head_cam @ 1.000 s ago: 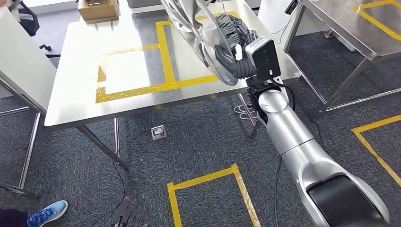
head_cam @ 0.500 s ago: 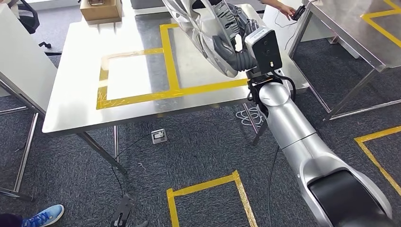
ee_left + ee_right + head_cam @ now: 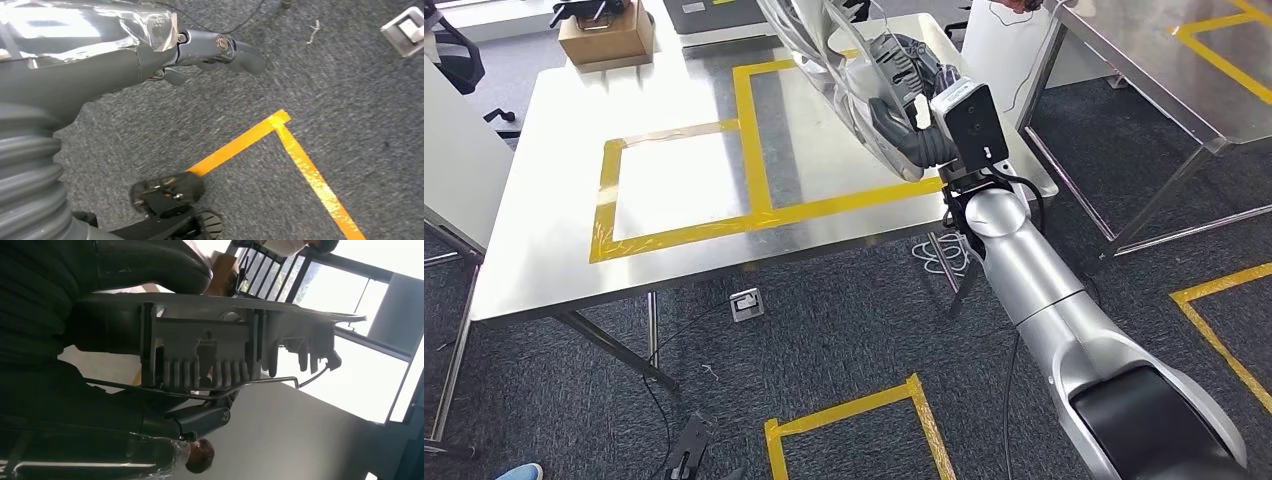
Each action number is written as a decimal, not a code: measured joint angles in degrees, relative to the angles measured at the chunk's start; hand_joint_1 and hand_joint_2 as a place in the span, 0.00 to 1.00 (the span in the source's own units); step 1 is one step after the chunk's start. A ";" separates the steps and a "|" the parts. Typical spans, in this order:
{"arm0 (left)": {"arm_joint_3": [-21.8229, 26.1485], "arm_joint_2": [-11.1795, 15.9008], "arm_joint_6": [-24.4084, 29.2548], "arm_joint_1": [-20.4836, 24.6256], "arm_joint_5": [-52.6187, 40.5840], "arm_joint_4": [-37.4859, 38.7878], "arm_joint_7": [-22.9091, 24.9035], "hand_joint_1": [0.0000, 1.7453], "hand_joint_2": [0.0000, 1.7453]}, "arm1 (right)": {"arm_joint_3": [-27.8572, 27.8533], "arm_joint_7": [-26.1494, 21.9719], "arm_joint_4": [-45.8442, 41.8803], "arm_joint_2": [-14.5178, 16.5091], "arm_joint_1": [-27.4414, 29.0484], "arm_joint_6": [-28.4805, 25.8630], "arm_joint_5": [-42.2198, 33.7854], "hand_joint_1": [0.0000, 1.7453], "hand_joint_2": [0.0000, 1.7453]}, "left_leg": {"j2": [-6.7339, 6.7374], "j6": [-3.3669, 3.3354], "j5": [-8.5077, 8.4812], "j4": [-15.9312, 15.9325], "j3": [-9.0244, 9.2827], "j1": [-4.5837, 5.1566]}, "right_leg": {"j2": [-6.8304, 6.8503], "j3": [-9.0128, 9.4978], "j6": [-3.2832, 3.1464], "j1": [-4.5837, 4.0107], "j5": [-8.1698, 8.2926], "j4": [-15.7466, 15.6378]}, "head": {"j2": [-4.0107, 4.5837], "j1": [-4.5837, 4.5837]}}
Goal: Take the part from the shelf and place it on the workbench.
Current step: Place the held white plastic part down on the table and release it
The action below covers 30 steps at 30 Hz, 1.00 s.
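Cardboard box [image 3: 604, 35]: far left corner of workbench [image 3: 544, 240]. Yellow tape outline [image 3: 744, 150]: on benchtop. Part [image 3: 844, 75]: large silvery curved piece, held in the air above the bench's right portion. Right hand [image 3: 914, 125]: arm extended forward, fingers wrapped on the part. Left hand [image 3: 150, 47]: hanging over carpet, finger spread cannot be told.
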<state>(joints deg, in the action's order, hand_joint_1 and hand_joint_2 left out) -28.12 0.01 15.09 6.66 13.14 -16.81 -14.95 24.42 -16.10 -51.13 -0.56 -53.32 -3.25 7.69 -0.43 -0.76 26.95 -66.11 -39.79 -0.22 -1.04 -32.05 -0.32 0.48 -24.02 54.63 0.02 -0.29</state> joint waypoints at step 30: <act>0.30 -0.31 -2.61 0.23 -1.64 -0.11 -1.27 0.00 1.00 | 4.61 0.13 3.99 3.50 -0.32 1.28 0.87 1.00 1.00 | -0.20 0.93 1.07 -1.75 -0.02 -0.41 | 0.40 -0.87 0.15 0.76 1.51 -0.93 | 0.00 0.00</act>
<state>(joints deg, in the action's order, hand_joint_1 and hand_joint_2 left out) -27.82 -0.31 12.48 6.89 11.50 -16.92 -16.22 29.03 -15.98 -47.14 2.94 -53.64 -1.97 8.56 -0.63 0.17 28.02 -67.86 -39.81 -0.63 -0.64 -32.93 -0.17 1.25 -22.51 53.69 0.02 -0.29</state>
